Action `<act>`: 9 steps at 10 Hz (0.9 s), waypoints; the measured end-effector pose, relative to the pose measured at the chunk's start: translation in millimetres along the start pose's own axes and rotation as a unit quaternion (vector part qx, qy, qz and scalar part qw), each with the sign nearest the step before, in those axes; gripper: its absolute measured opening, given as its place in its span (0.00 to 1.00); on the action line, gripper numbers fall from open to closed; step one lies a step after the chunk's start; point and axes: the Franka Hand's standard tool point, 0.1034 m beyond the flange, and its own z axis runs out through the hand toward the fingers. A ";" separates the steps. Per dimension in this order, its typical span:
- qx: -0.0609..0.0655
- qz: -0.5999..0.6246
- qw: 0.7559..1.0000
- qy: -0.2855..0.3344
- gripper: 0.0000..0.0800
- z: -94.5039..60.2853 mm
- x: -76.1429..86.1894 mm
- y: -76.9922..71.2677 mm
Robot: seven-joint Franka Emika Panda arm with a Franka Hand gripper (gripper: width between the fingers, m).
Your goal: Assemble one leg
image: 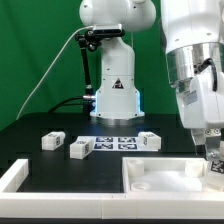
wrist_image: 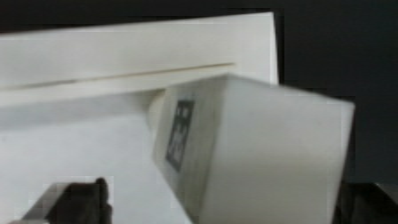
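Observation:
In the wrist view a white leg (wrist_image: 258, 140) with a black-and-white tag on its side fills the middle. It stands tilted on the large white panel (wrist_image: 89, 70), between my fingers. The gripper (wrist_image: 228, 205) is open. One dark finger (wrist_image: 75, 202) stands apart from the leg, with a strip of panel showing between them. The other finger is at the frame's edge, close to the leg. In the exterior view the gripper (image: 208, 150) hangs low over the panel (image: 165, 182) at the exterior view's right. The leg itself is visible there.
Three more legs (image: 53, 141) (image: 80, 149) (image: 148, 139) lie on the black table around the marker board (image: 117, 142). A white L-shaped bar (image: 14, 178) lies at the front of the exterior view's left. The arm's base (image: 112, 95) stands behind.

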 end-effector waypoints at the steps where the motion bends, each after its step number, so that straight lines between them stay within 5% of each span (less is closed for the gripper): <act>1: -0.003 -0.055 0.998 0.000 0.80 0.2 3.7 0.1; 7: -0.052 -0.386 0.921 -0.033 0.81 4.9 -3.1 -16.2; 9: -0.055 -0.453 0.889 -0.031 0.81 6.1 -6.1 -17.5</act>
